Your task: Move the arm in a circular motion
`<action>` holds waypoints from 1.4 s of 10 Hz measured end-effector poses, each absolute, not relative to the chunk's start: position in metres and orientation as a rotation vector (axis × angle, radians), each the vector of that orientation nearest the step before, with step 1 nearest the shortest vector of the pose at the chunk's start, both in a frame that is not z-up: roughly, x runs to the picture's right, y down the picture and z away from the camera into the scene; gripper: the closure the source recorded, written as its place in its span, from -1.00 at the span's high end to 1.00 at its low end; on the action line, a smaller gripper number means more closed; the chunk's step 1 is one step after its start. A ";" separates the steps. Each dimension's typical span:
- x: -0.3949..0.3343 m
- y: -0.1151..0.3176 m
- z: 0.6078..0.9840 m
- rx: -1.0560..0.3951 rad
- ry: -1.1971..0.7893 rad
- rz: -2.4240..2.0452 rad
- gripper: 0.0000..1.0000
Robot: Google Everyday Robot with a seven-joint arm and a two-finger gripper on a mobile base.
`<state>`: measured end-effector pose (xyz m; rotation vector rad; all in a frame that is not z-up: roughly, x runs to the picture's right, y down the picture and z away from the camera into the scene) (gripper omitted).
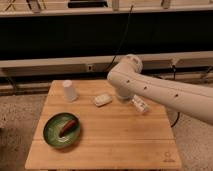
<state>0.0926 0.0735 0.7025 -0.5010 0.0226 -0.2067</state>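
The table (115, 150) is light wood, made of long boards, w/ a tiny mark at the near right corner. The floor (20, 115) around it is gray w/ little specks. Behind the table the room is dark, w/ a pale ledge (50, 62) going across and a black cable (125, 35) hanging down to it.

On the table: a white cup (69, 91) stands near the far left corner. A green plate (52, 137) sits at the near left, and a brown-red thing, maybe a sausage (67, 127), lies on it. A small white packet (102, 100) lies in the middle at the back. A small white bottle (140, 105) lies tilted just beside my arm, on the right part of the table.

My arm (165, 92) is big, white and shiny, w/ small dark dots in a row. It comes in from the right edge of the view and hangs over the far right part of the table. Its long side runs from low on the right up to the left. The round end points left & toward the back, above the far edge.

My gripper (123, 96) hangs down under that round end, btw the packet and the bottle. Most of it is hidden by the arm, so I can't tell its state.
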 end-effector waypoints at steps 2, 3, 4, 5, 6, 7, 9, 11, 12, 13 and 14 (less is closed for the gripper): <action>0.094 0.079 0.703 -0.510 0.022 -0.209 -0.93; 0.094 0.081 0.703 -0.513 0.020 -0.213 -0.93; 0.094 0.082 0.703 -0.513 0.020 -0.216 -0.93; 0.094 0.084 0.702 -0.514 0.016 -0.221 -0.93; 0.095 0.085 0.702 -0.514 0.016 -0.224 -0.93; 0.096 0.086 0.703 -0.515 0.014 -0.222 -0.93; 0.107 0.085 0.707 -0.518 0.014 -0.214 -0.93; 0.111 0.086 0.707 -0.522 0.013 -0.213 -0.93; 0.109 0.088 0.706 -0.524 0.009 -0.216 -0.93; 0.111 0.087 0.706 -0.522 0.009 -0.214 -0.93; 0.114 0.084 0.708 -0.520 0.007 -0.219 -0.93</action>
